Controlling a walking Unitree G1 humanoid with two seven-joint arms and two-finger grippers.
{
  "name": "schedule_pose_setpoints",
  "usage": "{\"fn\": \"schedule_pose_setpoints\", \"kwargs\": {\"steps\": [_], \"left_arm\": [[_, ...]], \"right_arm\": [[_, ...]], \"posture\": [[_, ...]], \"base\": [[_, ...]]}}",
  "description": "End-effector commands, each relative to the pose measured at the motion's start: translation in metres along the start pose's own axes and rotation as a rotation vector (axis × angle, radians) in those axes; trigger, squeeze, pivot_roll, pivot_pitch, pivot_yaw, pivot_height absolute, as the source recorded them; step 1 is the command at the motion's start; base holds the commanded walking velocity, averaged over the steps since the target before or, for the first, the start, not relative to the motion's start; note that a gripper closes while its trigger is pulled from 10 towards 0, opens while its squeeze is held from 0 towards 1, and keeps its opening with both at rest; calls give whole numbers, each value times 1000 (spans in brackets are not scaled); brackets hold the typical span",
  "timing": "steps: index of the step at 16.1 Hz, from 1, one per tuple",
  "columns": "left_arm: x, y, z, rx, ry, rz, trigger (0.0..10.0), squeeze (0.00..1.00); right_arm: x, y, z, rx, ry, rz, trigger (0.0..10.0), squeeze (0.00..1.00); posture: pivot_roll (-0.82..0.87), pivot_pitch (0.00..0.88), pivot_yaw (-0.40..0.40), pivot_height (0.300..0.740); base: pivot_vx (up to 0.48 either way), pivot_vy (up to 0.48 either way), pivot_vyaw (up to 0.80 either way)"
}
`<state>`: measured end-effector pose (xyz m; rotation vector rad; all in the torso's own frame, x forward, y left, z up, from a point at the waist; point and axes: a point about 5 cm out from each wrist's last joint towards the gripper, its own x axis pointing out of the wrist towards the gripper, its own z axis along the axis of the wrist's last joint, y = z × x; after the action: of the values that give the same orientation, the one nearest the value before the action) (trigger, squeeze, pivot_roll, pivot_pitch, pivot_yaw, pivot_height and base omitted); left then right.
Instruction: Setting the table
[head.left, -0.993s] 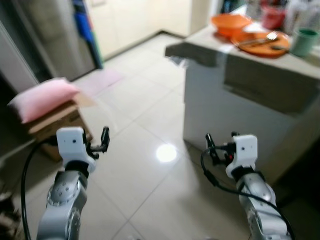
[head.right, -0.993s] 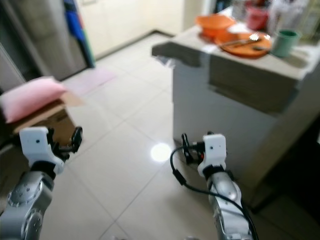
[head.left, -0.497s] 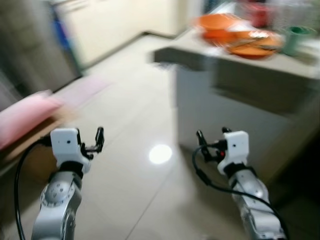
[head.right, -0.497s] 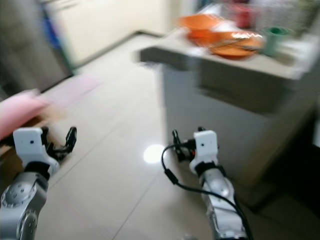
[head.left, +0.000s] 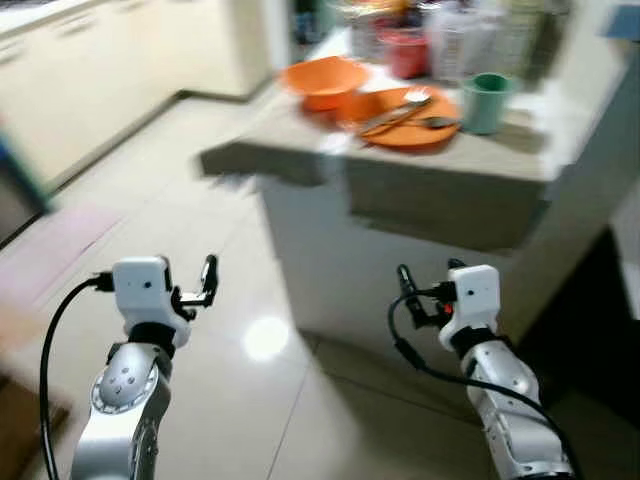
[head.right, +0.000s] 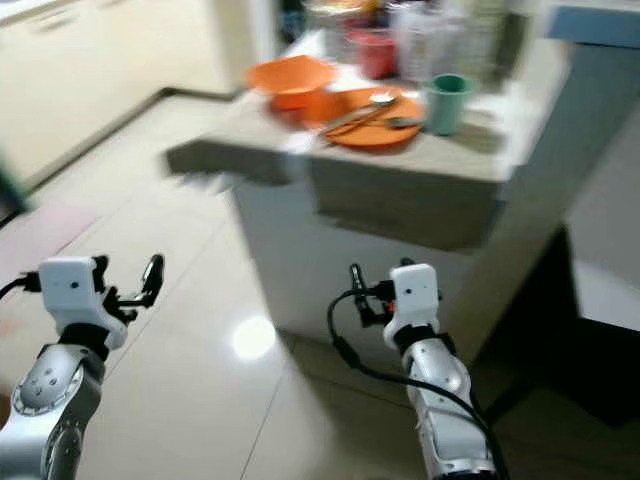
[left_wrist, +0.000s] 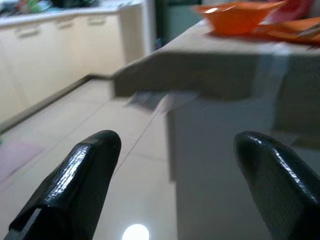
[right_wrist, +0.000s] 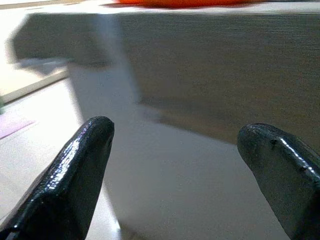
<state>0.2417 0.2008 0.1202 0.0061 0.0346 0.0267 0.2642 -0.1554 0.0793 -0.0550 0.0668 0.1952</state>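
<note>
An orange bowl (head.left: 322, 78) and an orange plate (head.left: 405, 105) holding a spoon and fork (head.left: 398, 108) sit on a grey counter (head.left: 440, 175) ahead. A green cup (head.left: 485, 100) stands right of the plate. My left gripper (head.left: 200, 285) is held out over the floor, left of the counter, open and empty. My right gripper (head.left: 428, 283) hangs in front of the counter's side, about level with its top, also open and empty. The left wrist view looks between the open fingers (left_wrist: 82, 177) at the counter edge and the bowl (left_wrist: 235, 15). The right wrist view faces the counter's side (right_wrist: 200, 65).
A red container (head.left: 405, 50) and blurred pale items stand at the back of the counter. Cream cabinets (head.left: 90, 70) line the left wall. Glossy tiled floor (head.left: 265, 340) lies between me and the counter. A dark gap (head.left: 600, 330) shows right of the counter.
The view has swung and closed in, so the counter now sits centred and nearer. The pink cushion has left the picture, but a corner of the box still shows. Both arms keep the same pose, grippers open.
</note>
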Motion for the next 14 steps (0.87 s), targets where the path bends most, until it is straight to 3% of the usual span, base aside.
{"fn": "schedule_pose_setpoints", "kwargs": {"steps": [1,4,12,14], "left_arm": [[0,-2,3,5,-13,1,10000,0],[1,-3,3,1,-16,-1,10000,0],[0,-4,3,2,-15,1,10000,0],[0,-3,2,-4,-5,1,10000,0]], "right_arm": [[0,-5,1,-13,-4,-18,10000,0],[0,-4,1,-21,-7,-6,10000,0],[-2,-3,-3,-23,8,-6,10000,0],[-2,-3,-4,-37,15,-2,10000,0]], "posture": [[-117,20,97,740],[-119,22,98,740],[-118,29,97,740],[-118,29,97,740]], "base": [[0,0,0],[0,0,0],[0,0,-774],[142,193,-244]]}}
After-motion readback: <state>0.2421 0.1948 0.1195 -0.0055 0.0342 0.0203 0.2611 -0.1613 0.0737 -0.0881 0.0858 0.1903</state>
